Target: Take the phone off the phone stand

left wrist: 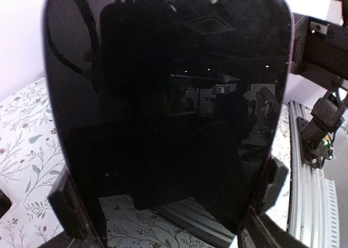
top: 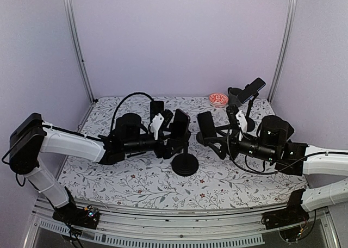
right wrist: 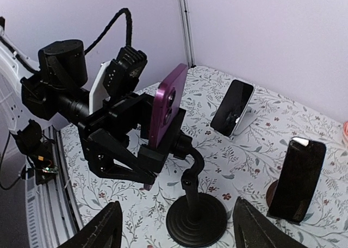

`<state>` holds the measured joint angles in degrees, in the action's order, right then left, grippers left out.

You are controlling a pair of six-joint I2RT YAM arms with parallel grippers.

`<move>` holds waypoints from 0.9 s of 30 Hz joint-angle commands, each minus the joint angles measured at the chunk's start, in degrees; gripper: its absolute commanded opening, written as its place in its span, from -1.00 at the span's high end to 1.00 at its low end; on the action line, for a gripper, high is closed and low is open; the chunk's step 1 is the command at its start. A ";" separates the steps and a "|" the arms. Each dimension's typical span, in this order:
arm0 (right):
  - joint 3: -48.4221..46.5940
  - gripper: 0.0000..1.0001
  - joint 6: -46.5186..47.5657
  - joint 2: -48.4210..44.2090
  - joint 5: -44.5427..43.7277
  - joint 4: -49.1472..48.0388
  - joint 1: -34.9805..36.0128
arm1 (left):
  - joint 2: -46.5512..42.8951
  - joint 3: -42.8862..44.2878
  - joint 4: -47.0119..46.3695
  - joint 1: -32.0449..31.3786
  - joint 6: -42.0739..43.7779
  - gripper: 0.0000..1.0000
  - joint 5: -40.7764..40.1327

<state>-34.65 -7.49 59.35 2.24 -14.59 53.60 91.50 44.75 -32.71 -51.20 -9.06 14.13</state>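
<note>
The phone (right wrist: pixel 167 104) has a purple back and a black screen. It stands upright in the clamp of the black phone stand (right wrist: pixel 196 215), which has a round base. In the left wrist view the screen (left wrist: pixel 168 106) fills the frame. My left gripper (left wrist: pixel 168 234) is closed on the phone's sides. Its fingers (left wrist: pixel 260 234) straddle the phone's lower edges. In the top view the phone (top: pixel 181 124) is at the left gripper's (top: pixel 173 132) tip, above the stand base (top: pixel 184 165). My right gripper (right wrist: pixel 176 226) is open and empty, facing the stand from the right (top: pixel 209 135).
A second phone leans on a white stand (right wrist: pixel 232 106) behind. A third phone stands on a round base (right wrist: pixel 298 180) to the right. At the back right of the table are a raised phone holder (top: pixel 253 88) and a small red bowl (top: pixel 218 99).
</note>
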 commanded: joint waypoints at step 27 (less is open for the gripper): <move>-2.39 0.03 56.74 23.93 -24.28 -31.04 11.11 | -2.36 -0.07 1.64 -1.55 -2.76 0.12 -0.33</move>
<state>-34.92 45.82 81.67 -18.22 -41.89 63.51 90.56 44.07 -32.18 -51.55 -10.61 13.19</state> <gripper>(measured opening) 0.487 0.745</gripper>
